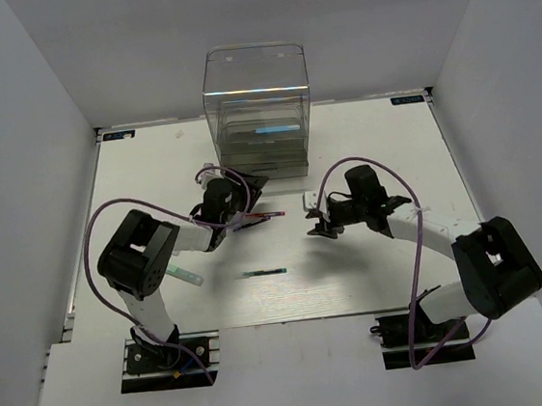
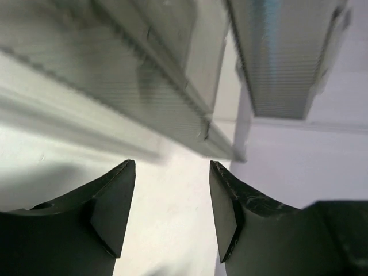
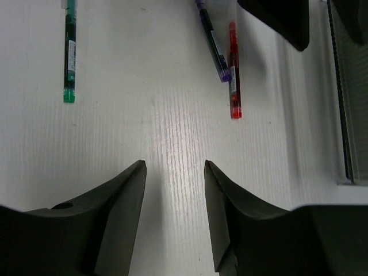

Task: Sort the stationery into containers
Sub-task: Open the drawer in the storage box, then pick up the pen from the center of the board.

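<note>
prog: early | done: 1 lt-blue stick [image 1: 276, 129] in drawer box [image 1: 254, 79] | todo on counter [image 1: 375, 270]: red pen [image 3: 234, 75], purple pen [image 3: 214, 49], green pen [image 3: 69, 52], pale-green stick [image 1: 188, 276] | L gripper [image 2: 172, 167] + R gripper [image 3: 175, 167]: jaws apart, empty

1. Arms: the left arm [image 1: 139, 260] and the right arm [image 1: 491, 267] are built from white tubular links joined by bulky black joint housings.
2. Mounting: each arm stands on a black rectangular base plate [image 1: 167, 367].
3. Cabling: a thin purple cable [image 1: 87, 256] runs in loose loops outside each arm.
4. Tools: the left tool [image 2: 172, 167] and the right tool [image 3: 175, 167] each carry two black wedge-shaped fingers [image 3: 115, 213].
5. Wear: the left tool's inner edges show light scuffs.
</note>
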